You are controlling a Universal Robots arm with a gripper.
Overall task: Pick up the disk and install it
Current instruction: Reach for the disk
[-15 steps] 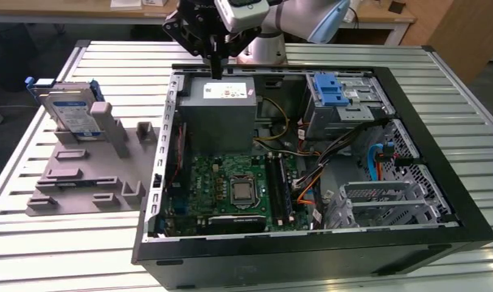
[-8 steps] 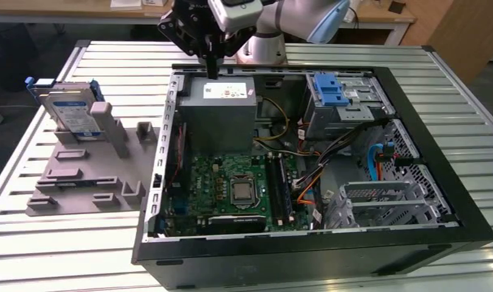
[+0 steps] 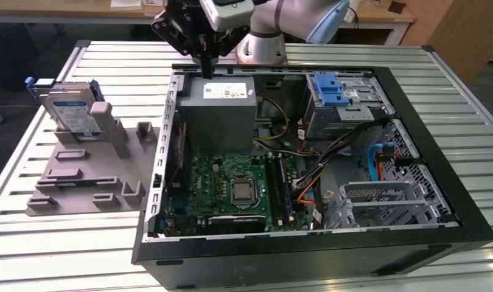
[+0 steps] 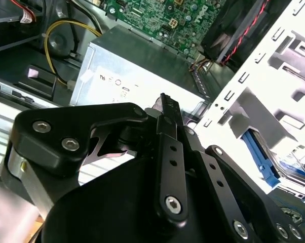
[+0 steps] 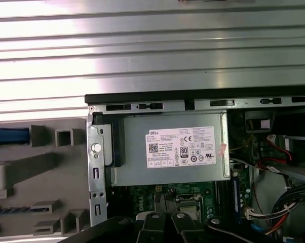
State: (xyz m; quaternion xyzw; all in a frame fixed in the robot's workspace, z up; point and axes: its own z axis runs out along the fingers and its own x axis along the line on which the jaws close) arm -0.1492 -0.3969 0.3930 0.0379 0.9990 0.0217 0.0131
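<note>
- The pincer [image 3: 207, 70] hangs above the back rim of the open computer case [image 3: 311, 250], jaws pinched together, holding nothing.
- The disk [image 3: 72, 112] stands propped in the grey holder [image 3: 84, 176] on the table [image 3: 68, 255], at the exterior view's left of the case.

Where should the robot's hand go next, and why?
Probably sideways toward the exterior view's left, over to the disk. The gripper hangs above the grey power-supply box holding nothing, while the disk stands upright in the grey holder, outside the computer case.
</note>
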